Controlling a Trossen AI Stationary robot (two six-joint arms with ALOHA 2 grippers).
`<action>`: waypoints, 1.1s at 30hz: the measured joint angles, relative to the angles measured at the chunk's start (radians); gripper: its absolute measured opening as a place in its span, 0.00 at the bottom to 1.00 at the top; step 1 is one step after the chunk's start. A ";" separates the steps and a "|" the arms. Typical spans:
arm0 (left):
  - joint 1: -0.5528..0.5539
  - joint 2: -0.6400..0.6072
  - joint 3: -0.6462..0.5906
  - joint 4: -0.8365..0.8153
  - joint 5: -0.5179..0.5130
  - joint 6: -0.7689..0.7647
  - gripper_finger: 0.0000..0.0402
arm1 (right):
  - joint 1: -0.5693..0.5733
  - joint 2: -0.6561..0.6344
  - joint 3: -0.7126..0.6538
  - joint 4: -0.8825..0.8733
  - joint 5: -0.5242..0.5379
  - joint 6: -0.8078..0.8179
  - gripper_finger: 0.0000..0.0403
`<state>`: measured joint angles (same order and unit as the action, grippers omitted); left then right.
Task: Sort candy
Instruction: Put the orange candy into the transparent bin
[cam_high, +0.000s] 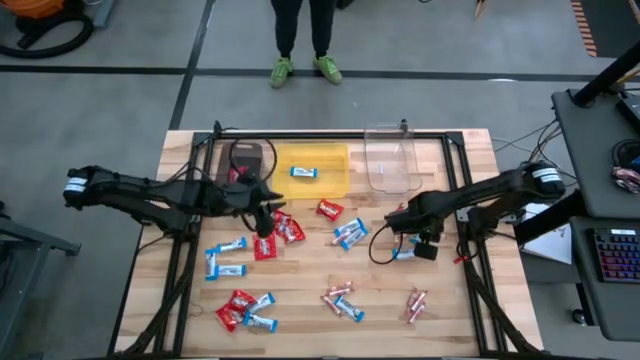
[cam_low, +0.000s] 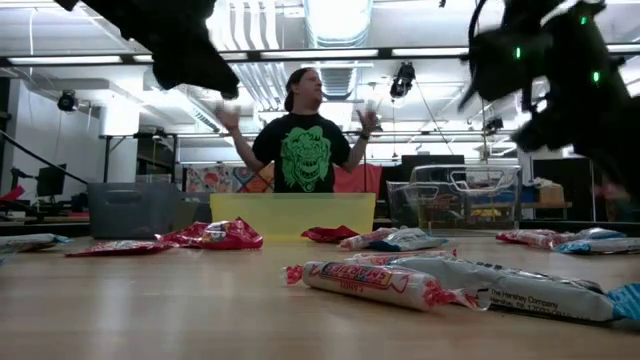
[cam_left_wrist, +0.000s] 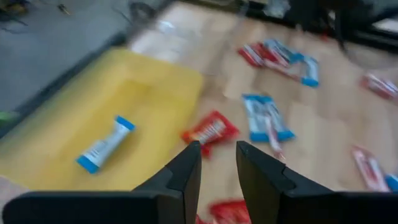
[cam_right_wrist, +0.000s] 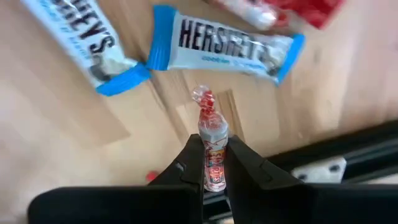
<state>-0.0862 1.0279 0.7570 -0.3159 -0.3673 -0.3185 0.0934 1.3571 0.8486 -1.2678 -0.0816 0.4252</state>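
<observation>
Right claw: you see it pinching a slim pink-and-red wrapped candy stick above the wooden bench, near two blue-and-white bars.
Left claw: slightly spread, empty, hovering beside the yellow plastic bin holding one bar.

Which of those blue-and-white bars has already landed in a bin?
The lone blue-and-white bar lying in the yellow bin; every other blue-and-white bar lies on the bare wooden table.
</observation>
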 joint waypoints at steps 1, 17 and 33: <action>-0.017 0.000 0.000 -0.014 0.019 -0.019 0.21 | 0.000 -0.027 0.016 0.000 0.000 0.005 0.08; -0.140 0.058 0.000 -0.195 0.136 -0.334 0.21 | -0.128 -0.198 0.302 0.320 0.333 -0.237 0.08; -0.140 0.061 0.000 -0.234 0.153 -0.368 0.21 | -0.731 0.170 0.348 0.502 0.387 -0.654 0.19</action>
<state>-0.2264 1.0889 0.7570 -0.5495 -0.2148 -0.6865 -0.6379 1.5268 1.1968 -0.7658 0.3055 -0.2285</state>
